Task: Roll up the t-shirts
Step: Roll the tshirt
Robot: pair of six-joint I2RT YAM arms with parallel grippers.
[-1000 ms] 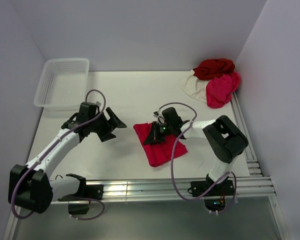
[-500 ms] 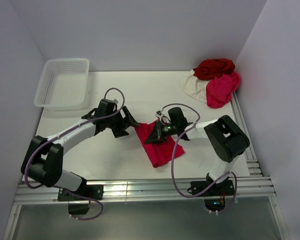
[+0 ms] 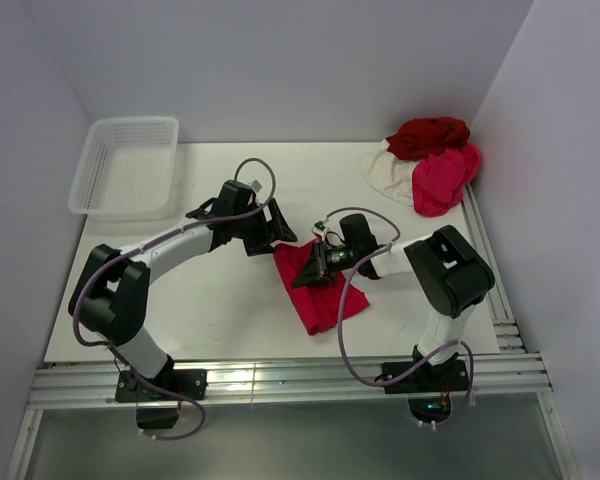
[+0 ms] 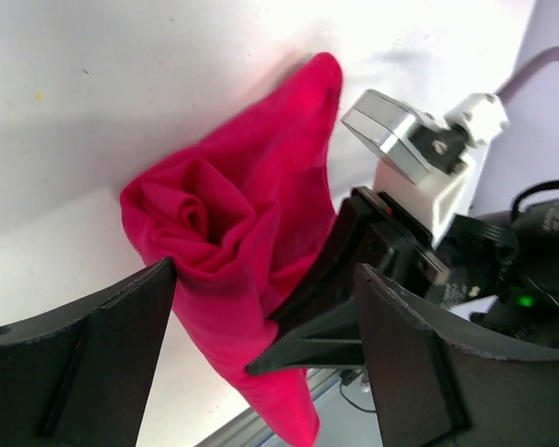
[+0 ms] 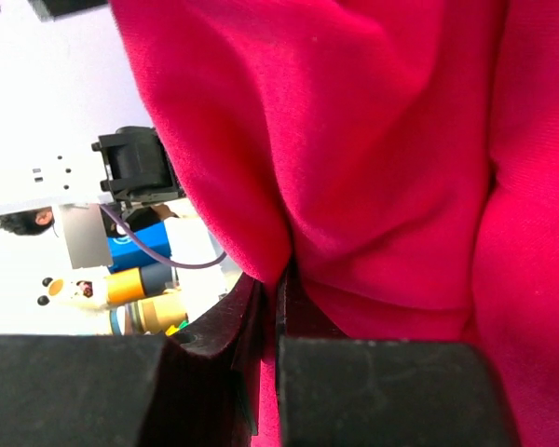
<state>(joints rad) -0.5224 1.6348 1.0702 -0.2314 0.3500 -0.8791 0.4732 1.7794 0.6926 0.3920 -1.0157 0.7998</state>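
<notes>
- Right now the crimson t-shirt (image 3: 318, 290) lies on the tabletop (image 3: 230, 300) as a folded strip, and the left hand is at one end of it, the right hand at the middle of its length.
- From the left hand (image 3: 280, 233) the strip's long axis runs away and off to one side. The end closest to that hand is wound into a loose spiral, which the left wrist view shows almost end-on.
- That spiral end sits just ahead of the left hand and between the lines of its two fingers (image 4: 84, 345). The fingers are spread wide, with nothing gripped and no contact I can make out.
- The right hand (image 3: 316, 270) comes in from the opposite side, at the middle of the strip's length. Its fingers are pressed together on a fold of the crimson cloth, low against the roll.
- Both hands are close to the spiral, but only the right one has hold of the cloth. I'd judge the next move depends on the left hand closing across the roll's end, square to the strip's length.
- The other t-shirts (image 3: 435, 160) sit in a heap well beyond the right hand, untouched.
</notes>
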